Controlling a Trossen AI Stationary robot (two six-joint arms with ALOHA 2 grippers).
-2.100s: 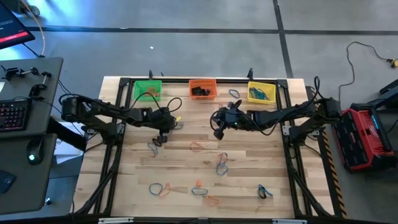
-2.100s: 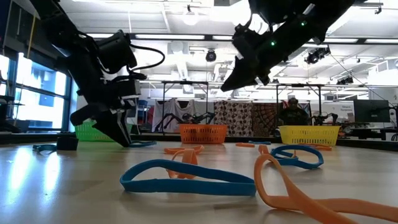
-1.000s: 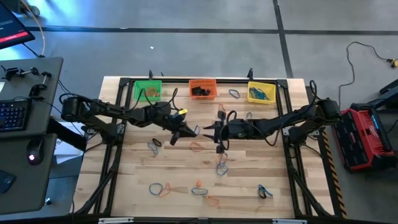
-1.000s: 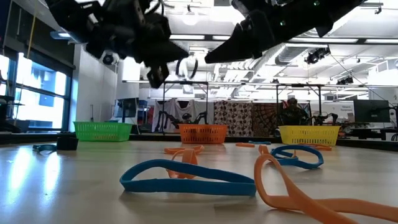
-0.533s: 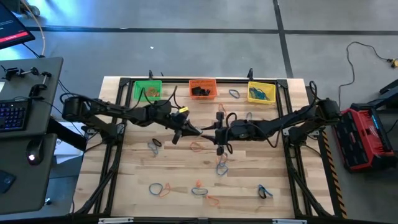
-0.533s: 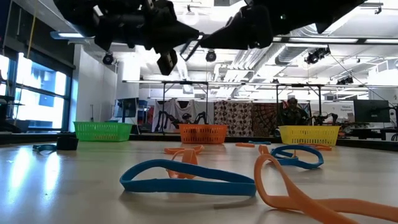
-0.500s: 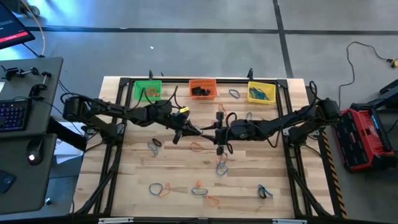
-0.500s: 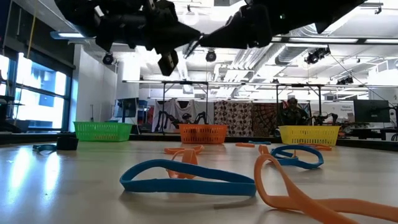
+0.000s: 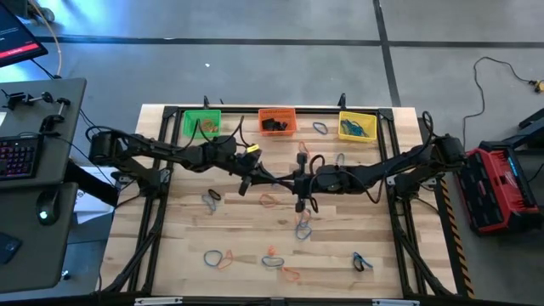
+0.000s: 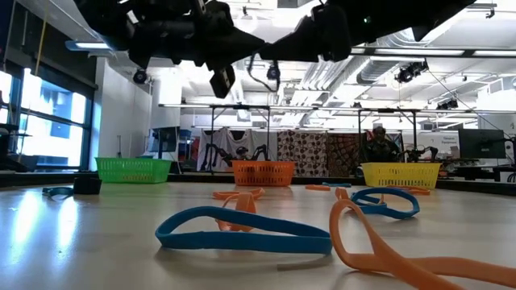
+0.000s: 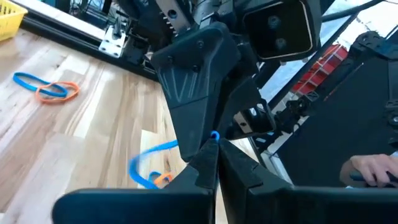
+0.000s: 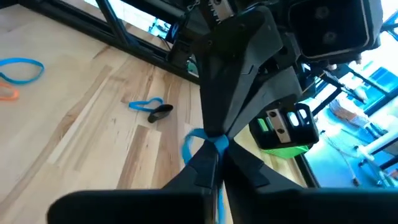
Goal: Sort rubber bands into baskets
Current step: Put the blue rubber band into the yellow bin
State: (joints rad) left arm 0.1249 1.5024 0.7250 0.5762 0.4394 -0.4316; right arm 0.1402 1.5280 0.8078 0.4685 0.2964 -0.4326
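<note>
My left gripper [image 9: 274, 179] and my right gripper [image 9: 286, 180] meet tip to tip above the middle of the table, both shut on one blue rubber band [image 12: 189, 148]. In the low view the two stand high over the tabletop [image 10: 260, 53]. The green basket [image 9: 201, 124], the red-orange basket [image 9: 277, 121] and the yellow basket [image 9: 357, 126] stand in a row along the far edge, each with something in it. Several more rubber bands lie flat on the wood, among them an orange one [image 9: 270, 201] and a blue one [image 9: 303, 223]. My left gripper pinches the blue band between its fingertips, where a small blue bit [image 11: 214, 134] shows. The fingers come nearly level from the table's left. The band is lifted clear of the table. My right gripper pinches the same band [image 12: 219, 144] at its fingertips, coming nearly level from the table's right, right against the left fingers. A slack loop of the band [image 12: 186, 152] hangs beside the tips, and a blue strip [image 12: 219, 198] runs back between the fingers.
Loose bands lie at the left [image 9: 211, 197], along the near edge [image 9: 219, 257] [image 9: 363, 261] and between the far baskets [image 9: 320, 127]. Black frame rails [image 9: 155, 204] border the table's sides. A person sits in the room beyond [image 10: 377, 138].
My left gripper has gone toward the table's right and well up, until its tips meet my right gripper's. My right gripper has rolled at the wrist and shut on the blue band, which stays lifted clear between the two.
</note>
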